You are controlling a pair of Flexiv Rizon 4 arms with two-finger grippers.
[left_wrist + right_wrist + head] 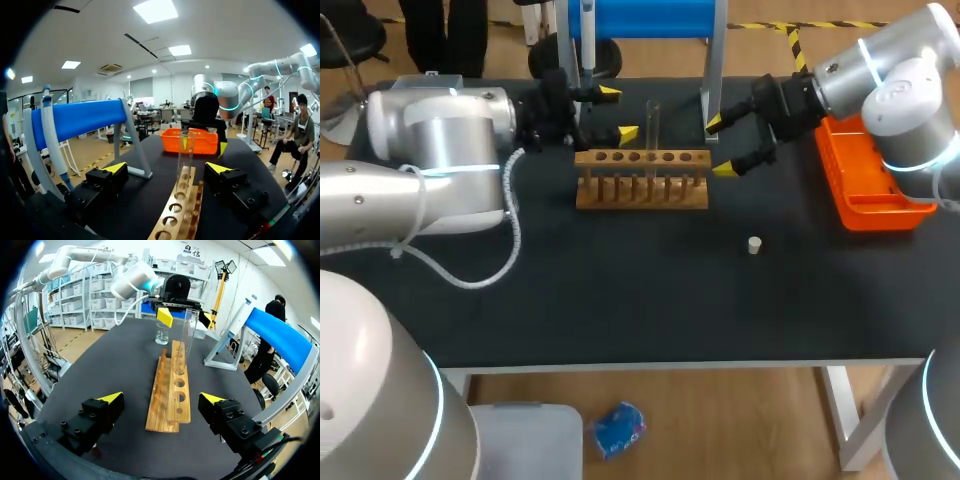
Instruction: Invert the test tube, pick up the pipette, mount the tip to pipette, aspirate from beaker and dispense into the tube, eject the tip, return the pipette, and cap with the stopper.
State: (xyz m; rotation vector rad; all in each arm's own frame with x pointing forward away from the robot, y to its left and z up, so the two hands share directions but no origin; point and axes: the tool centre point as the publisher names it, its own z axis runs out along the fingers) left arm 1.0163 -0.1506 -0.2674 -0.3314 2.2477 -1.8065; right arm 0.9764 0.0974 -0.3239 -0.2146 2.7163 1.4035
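A clear test tube (653, 122) stands upright in the wooden rack (640, 180) at the table's back middle. My left gripper (618, 112) is open just left of the tube. In the left wrist view the tube (185, 152) rises between the spread fingers of the left gripper (167, 168), touching neither. My right gripper (720, 146) is open at the rack's right end; in its own view the right gripper (161, 398) faces along the rack (170, 387) toward the tube (189, 332) and a glass beaker (162, 334). The pipette (588, 40) hangs on its stand. A small stopper (754, 244) lies in front of the rack, to its right.
An orange tray (865, 185) sits at the right edge, under my right arm. The blue-topped pipette stand (80, 117) with grey legs stands behind the rack. The left arm's white cable (470, 275) loops over the table's left half.
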